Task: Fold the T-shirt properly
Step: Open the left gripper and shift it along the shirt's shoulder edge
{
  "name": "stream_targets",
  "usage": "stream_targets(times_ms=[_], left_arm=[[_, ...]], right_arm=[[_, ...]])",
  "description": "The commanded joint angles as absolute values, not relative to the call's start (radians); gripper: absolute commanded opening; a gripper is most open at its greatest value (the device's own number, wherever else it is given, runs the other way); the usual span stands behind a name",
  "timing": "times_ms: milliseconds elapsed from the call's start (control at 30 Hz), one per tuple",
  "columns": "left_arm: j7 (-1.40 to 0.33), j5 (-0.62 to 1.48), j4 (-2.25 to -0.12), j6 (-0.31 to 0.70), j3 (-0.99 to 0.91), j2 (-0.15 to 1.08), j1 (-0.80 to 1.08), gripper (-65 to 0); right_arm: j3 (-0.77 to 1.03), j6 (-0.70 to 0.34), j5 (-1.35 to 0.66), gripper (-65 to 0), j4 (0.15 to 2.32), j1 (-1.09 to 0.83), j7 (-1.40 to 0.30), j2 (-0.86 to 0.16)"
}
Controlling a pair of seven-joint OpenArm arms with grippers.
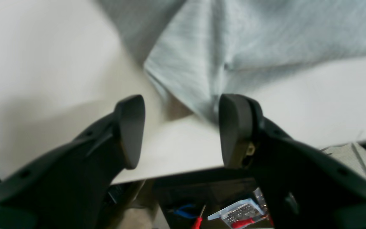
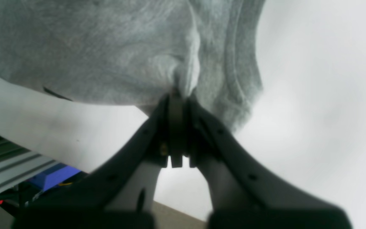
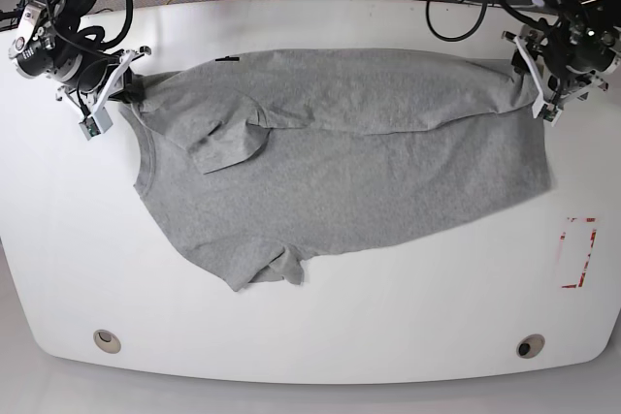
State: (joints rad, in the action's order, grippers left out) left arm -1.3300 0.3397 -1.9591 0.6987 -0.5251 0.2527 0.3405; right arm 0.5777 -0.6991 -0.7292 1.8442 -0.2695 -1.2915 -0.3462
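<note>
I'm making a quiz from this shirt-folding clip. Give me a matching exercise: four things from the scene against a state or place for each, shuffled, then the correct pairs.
Things:
1. left gripper
2. right gripper
3. T-shirt
4. red tape marks

States or places:
A. clamped on a pinch of grey fabric
B. on the bare table, beside the hem end
C. jaws apart, holding nothing
D. spread on the table with one long edge folded over

Pairs: 1-C, 2-A, 3-D, 4-B

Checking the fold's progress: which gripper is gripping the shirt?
The right gripper, pinched shut on the T-shirt; the left gripper stands open, holding nothing.
</note>
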Motion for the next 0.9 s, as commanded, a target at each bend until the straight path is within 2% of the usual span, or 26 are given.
stream_targets(times_ms=[0, 200, 400, 600, 867], left_arm=[[-1.322, 0.47, -1.975, 0.698, -0.538, 0.297, 0.375, -30.6], [-1.32, 0.756, -1.974, 0.698, -0.535, 0.432, 0.475, -30.4], [-1.307, 0.848, -1.971, 0.698, -0.581, 0.542, 0.535, -30.4], [-1.26, 0.828, -1.968, 0.698, -0.641, 0.535, 0.509, -30.4], [-1.25, 0.63, -1.968, 0.698, -0.642, 0.38, 0.332, -30.4]], right_arm=[[0.588, -0.698, -0.74, -65.0, 1.859, -0.265, -1.276, -0.364], [0.584, -0.698, -0.74, -65.0, 1.859, -0.255, -1.277, -0.346], [0.585, -0.698, -0.74, -65.0, 1.859, -0.255, -1.279, -0.343], [0.588, -0.698, -0.739, -65.0, 1.859, -0.254, -1.279, -0.34], [0.65, -0.698, -0.742, -65.0, 1.859, -0.294, -1.279, -0.335]])
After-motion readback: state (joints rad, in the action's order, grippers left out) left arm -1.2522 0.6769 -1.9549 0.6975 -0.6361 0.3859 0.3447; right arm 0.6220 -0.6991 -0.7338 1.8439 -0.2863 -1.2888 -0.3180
